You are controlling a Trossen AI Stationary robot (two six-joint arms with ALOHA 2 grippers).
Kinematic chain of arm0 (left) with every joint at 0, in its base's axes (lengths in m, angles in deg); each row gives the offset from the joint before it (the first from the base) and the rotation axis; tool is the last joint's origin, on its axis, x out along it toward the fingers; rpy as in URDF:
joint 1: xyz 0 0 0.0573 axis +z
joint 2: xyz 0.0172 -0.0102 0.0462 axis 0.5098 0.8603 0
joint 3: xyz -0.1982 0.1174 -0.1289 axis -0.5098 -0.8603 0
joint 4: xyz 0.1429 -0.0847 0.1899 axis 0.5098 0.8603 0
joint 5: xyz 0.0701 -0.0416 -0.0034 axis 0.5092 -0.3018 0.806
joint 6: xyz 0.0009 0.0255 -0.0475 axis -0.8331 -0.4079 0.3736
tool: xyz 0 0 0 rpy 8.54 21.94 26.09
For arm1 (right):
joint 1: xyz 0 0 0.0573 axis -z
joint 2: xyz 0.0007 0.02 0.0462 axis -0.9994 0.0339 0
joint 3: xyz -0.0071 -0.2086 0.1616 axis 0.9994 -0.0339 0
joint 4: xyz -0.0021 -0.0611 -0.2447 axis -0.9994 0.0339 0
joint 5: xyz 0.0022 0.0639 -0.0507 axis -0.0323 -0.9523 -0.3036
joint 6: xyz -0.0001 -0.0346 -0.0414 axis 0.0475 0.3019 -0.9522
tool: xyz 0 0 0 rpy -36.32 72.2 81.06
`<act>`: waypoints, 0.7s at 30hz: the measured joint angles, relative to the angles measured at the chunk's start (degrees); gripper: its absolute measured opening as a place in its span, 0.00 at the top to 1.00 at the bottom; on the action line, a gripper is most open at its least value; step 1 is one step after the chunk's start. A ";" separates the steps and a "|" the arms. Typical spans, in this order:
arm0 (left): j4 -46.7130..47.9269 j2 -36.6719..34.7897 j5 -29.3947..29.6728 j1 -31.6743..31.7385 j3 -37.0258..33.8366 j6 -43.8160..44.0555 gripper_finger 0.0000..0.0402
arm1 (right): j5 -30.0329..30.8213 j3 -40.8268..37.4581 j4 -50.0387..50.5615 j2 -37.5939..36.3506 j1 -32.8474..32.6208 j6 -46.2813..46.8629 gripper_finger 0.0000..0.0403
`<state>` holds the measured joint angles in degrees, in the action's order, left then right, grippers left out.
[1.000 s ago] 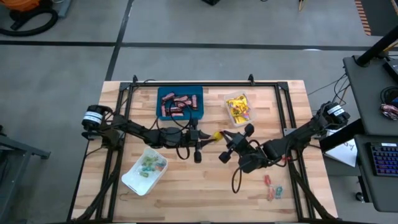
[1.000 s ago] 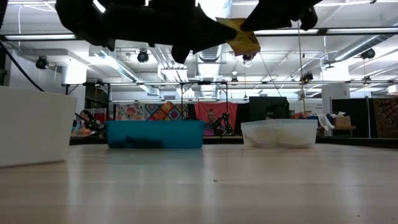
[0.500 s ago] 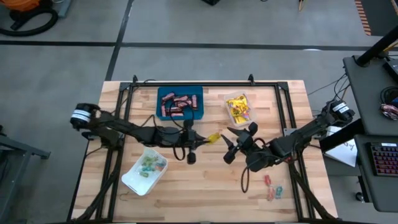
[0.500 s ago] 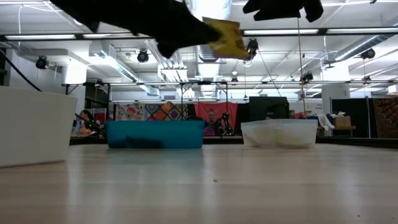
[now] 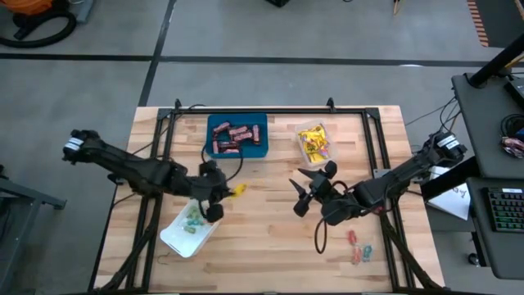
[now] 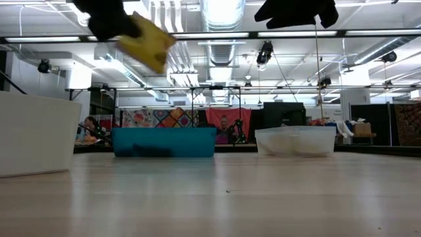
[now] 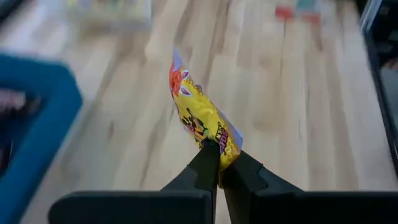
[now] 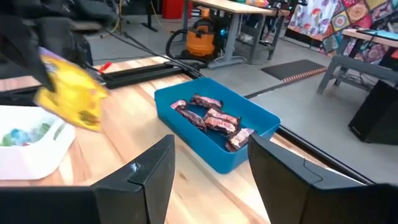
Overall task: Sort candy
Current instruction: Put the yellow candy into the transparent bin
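The left gripper [image 5: 225, 192] was clamped on one yellow packet [image 5: 238, 190], its two fingers [image 7: 208, 163] pressed together on the lower edge, so the packet stood up from them and hung free over the table [image 5: 270, 246]. It was carried high, well above the wood, probably so that it would not drag on anything. It hung just beside the white tray [image 5: 190, 225], which held the pastel sweets [image 5: 196, 218]; in my judgement this was not the right place for a yellow packet, because the others of its kind lay in the clear tray [image 5: 314, 143] at the far side, on the right. The brown-red bars [image 5: 235, 137] were in the blue tray [image 5: 237, 135], so this kind looked already sorted.

The right gripper [image 5: 312, 189] waited near the middle of the table with its fingers [image 8: 146, 177] apart and nothing between them. A few loose sweets [image 5: 359, 247] lay on the wood close to the right arm, not yet in any tray.

Between the packet and the clear tray lay open table, with the right gripper to the near side of a straight path
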<state>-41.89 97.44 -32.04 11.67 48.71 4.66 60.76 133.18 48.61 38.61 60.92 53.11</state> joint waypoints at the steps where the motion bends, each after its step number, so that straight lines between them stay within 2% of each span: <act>1: 4.81 0.13 -0.29 -0.97 1.86 2.38 1.00 | 0.07 -0.01 -0.06 0.38 0.18 0.20 0.52; 5: 26.52 2.35 -5.76 -5.12 10.20 12.86 1.00 | 0.09 -0.01 0.26 1.37 0.79 2.45 0.52; 7: 36.59 4.23 -6.47 -7.55 13.76 16.65 1.00 | 0.06 -0.01 0.66 1.56 0.83 2.52 0.51; 10: 46.33 6.94 -10.78 -9.63 16.93 21.56 1.00 | -0.04 -0.02 0.84 1.56 0.81 3.00 0.51; 16: 47.31 11.36 -25.28 -10.34 15.02 24.59 1.00 | -0.35 -0.01 1.02 1.56 0.81 2.98 0.51; 21: 47.54 15.11 -32.25 -10.36 11.66 25.89 1.00 | -0.35 -0.01 1.05 1.56 0.81 2.94 0.51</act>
<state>5.64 112.56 -64.28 1.31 60.37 30.54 60.41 133.17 49.66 40.17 61.73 56.05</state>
